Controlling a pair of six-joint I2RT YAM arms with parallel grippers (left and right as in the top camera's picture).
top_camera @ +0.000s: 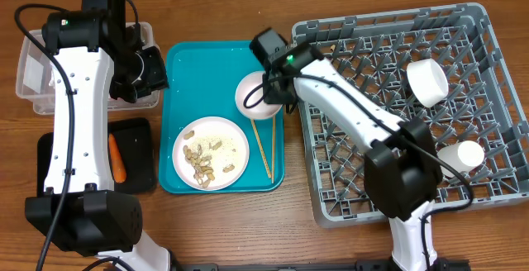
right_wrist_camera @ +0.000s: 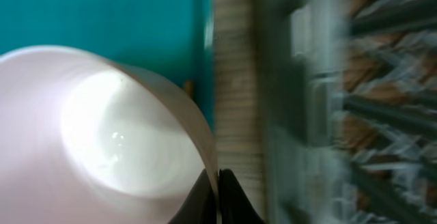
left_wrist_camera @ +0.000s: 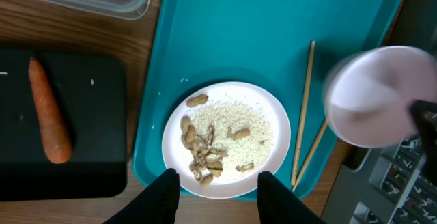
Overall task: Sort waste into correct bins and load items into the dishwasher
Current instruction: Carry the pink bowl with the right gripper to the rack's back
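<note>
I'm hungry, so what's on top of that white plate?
Tan peanut shells and scattered white grains lie on the plate. What lies under the shells is covered. The left fingers hide bits of its near rim.

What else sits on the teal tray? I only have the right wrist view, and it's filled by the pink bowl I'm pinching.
Observer: Beside your pink bowl there's a plate of peanut shells, with two chopsticks next to it.
Operator: What's in the rack?
Observer: A white bowl and a small cup, both toward the right edge of the rack in the overhead view.
Operator: And the left gripper?
Observer: The left gripper is open and empty, up near the clear tub.
</note>
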